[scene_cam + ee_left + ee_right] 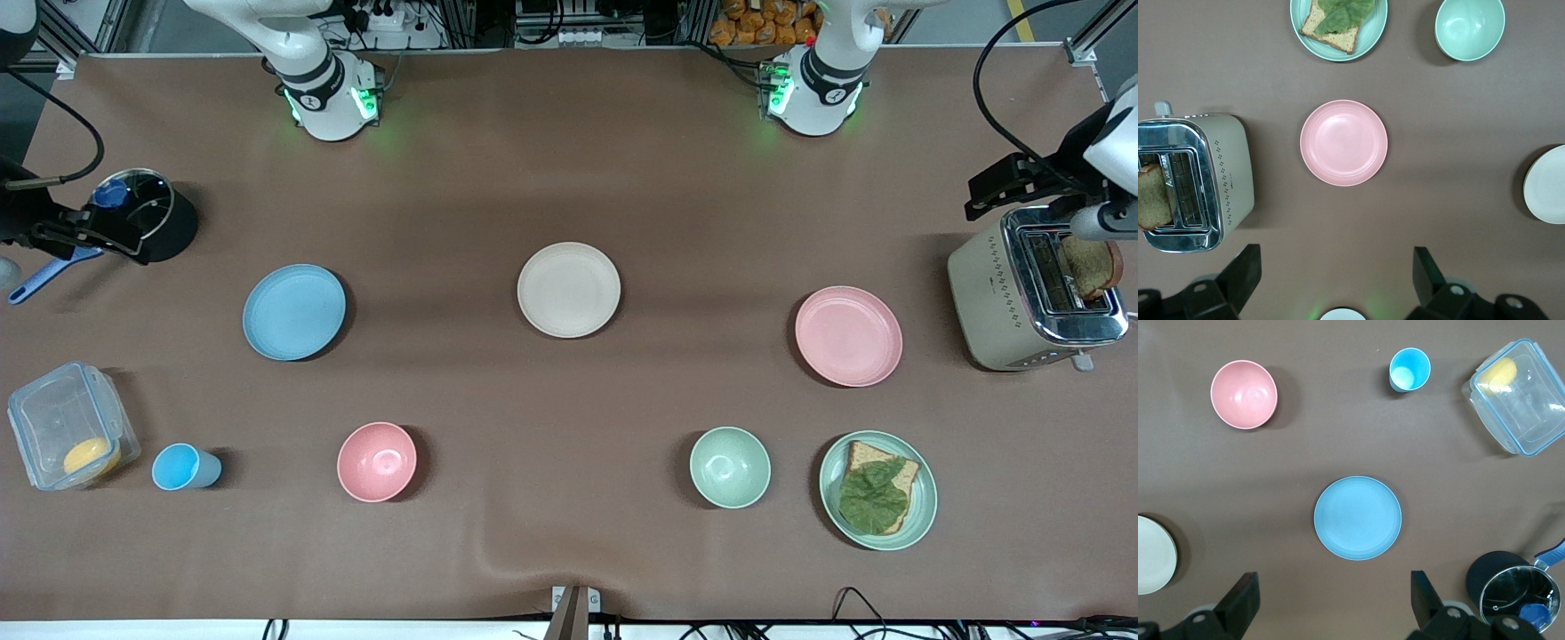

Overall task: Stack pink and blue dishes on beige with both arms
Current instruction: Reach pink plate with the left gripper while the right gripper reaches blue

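Left gripper [1336, 259] hung high over the counter [569, 133] with its jaws spread wide and nothing between them. It sat above the bare strip between the pink plate [848, 336] and its own arm's base. Right gripper [1335, 581] was in the same posture, fully open and empty, above the bare strip between the blue plate [293, 312] and the right arm's base.

Reading the front view as a clock face centred on the beige plate [569, 290], that plate lay mid-counter with nothing stacked on it. The blue plate lay at about 9 o'clock, toward the right arm's end. The pink plate lay between 3 and 4 o'clock, toward the left arm's end. All three plates were flat on the counter, well apart from each other.

A pink bowl [377, 461] stood at 7 o'clock and a mint-green bowl [730, 467] at 5 o'clock, both nearer the front camera. From the pink plate, a mint-green plate [928, 498] lay at 5 o'clock (it carried a slice of bread topped with a leaf), and a toaster [1005, 302] stood at 3 o'clock. A small blue cup [182, 468] stood at 7 o'clock from the blue plate, just beside a clear lidded container [71, 436].
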`<control>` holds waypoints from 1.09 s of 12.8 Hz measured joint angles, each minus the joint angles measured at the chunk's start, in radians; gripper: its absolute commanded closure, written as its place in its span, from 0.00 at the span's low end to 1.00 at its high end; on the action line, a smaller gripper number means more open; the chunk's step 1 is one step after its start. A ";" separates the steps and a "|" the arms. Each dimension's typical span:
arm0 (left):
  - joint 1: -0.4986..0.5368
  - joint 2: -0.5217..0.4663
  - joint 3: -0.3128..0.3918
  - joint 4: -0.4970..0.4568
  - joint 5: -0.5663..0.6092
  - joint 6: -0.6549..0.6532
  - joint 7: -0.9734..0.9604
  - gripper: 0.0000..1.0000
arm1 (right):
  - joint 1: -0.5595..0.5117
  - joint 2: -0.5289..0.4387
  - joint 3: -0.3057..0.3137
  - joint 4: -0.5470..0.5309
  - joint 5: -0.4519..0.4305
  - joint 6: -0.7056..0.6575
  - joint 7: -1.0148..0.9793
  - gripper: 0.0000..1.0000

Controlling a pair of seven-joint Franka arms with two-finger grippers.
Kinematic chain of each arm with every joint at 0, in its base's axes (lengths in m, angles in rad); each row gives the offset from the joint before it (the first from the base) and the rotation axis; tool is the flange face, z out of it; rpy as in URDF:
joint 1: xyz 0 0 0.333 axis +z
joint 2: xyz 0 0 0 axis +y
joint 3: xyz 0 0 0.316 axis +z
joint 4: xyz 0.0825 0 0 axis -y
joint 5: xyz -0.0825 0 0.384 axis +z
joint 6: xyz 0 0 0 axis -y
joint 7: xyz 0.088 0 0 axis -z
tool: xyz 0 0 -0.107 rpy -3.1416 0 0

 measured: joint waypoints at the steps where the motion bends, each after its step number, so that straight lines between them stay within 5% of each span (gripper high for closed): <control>1: -0.001 0.003 0.000 0.000 0.000 0.000 -0.001 0.00 | 0.000 0.000 0.000 0.000 0.000 0.000 0.000 0.00; 9: 0.039 0.142 0.006 -0.039 0.024 0.118 -0.002 0.00 | 0.001 0.000 0.000 0.000 0.000 0.000 -0.001 0.00; 14: 0.098 0.232 0.011 -0.337 0.024 0.532 0.000 0.00 | -0.007 0.094 -0.006 -0.007 0.000 0.001 -0.008 0.00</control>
